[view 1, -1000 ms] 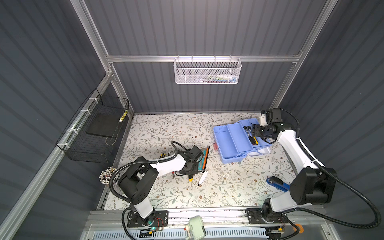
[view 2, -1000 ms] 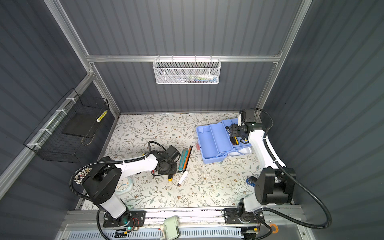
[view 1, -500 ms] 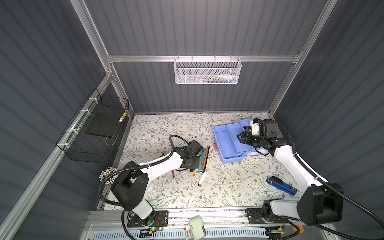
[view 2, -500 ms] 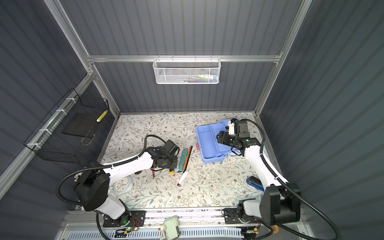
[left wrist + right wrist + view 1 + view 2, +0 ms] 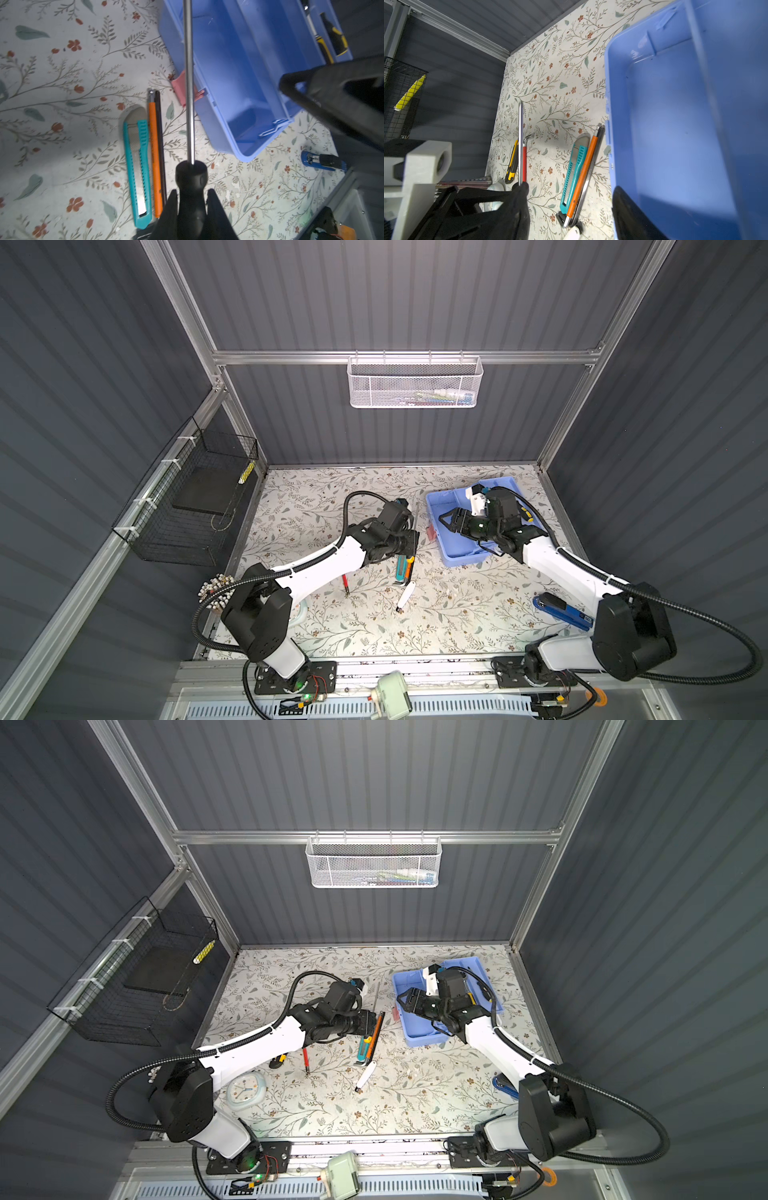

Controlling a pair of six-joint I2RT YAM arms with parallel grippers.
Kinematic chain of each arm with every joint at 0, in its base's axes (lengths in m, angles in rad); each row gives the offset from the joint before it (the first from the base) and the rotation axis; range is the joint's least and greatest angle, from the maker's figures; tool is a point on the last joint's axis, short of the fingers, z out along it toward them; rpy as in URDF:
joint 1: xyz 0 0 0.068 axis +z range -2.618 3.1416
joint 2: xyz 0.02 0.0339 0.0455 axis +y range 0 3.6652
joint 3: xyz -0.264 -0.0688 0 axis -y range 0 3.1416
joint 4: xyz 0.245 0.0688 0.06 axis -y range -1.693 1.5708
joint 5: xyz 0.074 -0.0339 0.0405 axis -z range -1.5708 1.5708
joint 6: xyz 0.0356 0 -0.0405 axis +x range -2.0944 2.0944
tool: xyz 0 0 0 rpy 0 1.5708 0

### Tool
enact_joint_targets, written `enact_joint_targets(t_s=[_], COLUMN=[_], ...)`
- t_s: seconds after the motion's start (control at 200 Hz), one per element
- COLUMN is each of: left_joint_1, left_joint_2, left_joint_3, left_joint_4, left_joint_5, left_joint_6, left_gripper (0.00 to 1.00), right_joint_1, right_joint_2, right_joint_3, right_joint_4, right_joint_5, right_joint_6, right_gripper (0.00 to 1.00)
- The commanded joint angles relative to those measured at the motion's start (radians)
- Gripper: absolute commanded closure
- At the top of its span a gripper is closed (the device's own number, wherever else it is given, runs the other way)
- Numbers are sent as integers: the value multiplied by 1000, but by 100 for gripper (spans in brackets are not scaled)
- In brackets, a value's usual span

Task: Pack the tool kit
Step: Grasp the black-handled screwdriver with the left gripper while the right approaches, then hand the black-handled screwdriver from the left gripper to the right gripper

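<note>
Grey ribbed walls [image 5: 415,294], aluminium frame [image 5: 291,357], floral tabletop [image 5: 457,614]

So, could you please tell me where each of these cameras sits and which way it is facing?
Both top views: high over the front edge, looking down on the table; both arms, left hand, right hand show.
Left wrist: above the left hand, looking down past its held screwdriver at the tool box; its fingers show.
Right wrist: above the tool box, facing the left hand; its own fingers show.
Shared: both wrist views show the teal knife, screwdriver, box.
</note>
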Motion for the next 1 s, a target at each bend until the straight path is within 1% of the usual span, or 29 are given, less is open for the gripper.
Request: enact_joint_targets(t_s=[0.0, 0.25, 0.42, 0.5, 0.55, 0.685, 0.84, 0.88, 0.915, 0.965, 0.995], left_joint_1=[0, -2, -2, -2, -4, -4, -3, -4, -4, -4, -4], left_joint_2=[17, 32, 43, 44, 48, 55, 62, 63, 65, 68, 68], left_joint_3=[31, 33, 40, 41, 47, 51, 55, 54, 53, 53, 53], left_joint_4=[71, 119, 119, 133, 138, 150, 178, 186, 185, 177, 170], left_joint_5=[88, 153, 172, 183, 194, 195, 202, 204, 203, 197, 194], left_joint_6=[25, 13, 13, 13, 15, 11, 7, 2, -1, -5, -7], left_gripper=[94, 94, 94, 94, 94, 93, 92, 92, 91, 86, 82], right_joint_1=[25, 57, 70, 72, 76, 87, 90, 89, 88, 88, 87], right_joint_2=[30, 74, 84, 96, 103, 113, 120, 116, 109, 96, 88], right_joint_3=[30, 49, 58, 58, 61, 78, 89, 92, 94, 94, 99], right_joint_4=[82, 149, 145, 148, 151, 158, 141, 127, 117, 101, 86], right_joint_5=[-24, -46, -50, -60, -65, -81, -103, -99, -93, -86, -84], right_joint_6=[51, 93, 94, 100, 105, 115, 117, 113, 108, 103, 96], right_gripper=[34, 38, 42, 45, 49, 69, 81, 87, 92, 100, 100])
